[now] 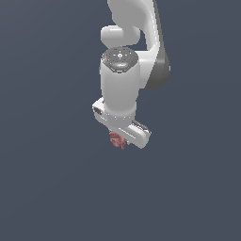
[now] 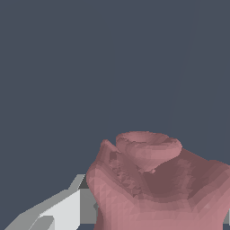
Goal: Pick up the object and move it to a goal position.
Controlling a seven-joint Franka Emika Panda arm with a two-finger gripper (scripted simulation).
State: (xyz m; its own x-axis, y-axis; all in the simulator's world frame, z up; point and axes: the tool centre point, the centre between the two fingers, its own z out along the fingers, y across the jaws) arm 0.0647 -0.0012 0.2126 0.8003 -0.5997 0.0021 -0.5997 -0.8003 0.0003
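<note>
The object [image 1: 116,140] is a small pinkish-red lumpy shape that pokes out just under the white hand of my gripper [image 1: 121,137] in the exterior view. There the hand hides the fingers. In the wrist view the object [image 2: 152,179] looms large, with a ring-like knob on its upper part. It sits between the jaws of my gripper [image 2: 157,218]. One white finger [image 2: 58,211] presses against its side, and only a grey sliver of the other shows at the picture's edge. The gripper looks shut on the object.
A plain dark blue-grey background fills both views. The white arm [image 1: 134,42] rises above the hand in the exterior view. No other objects show, and no goal marker is in view.
</note>
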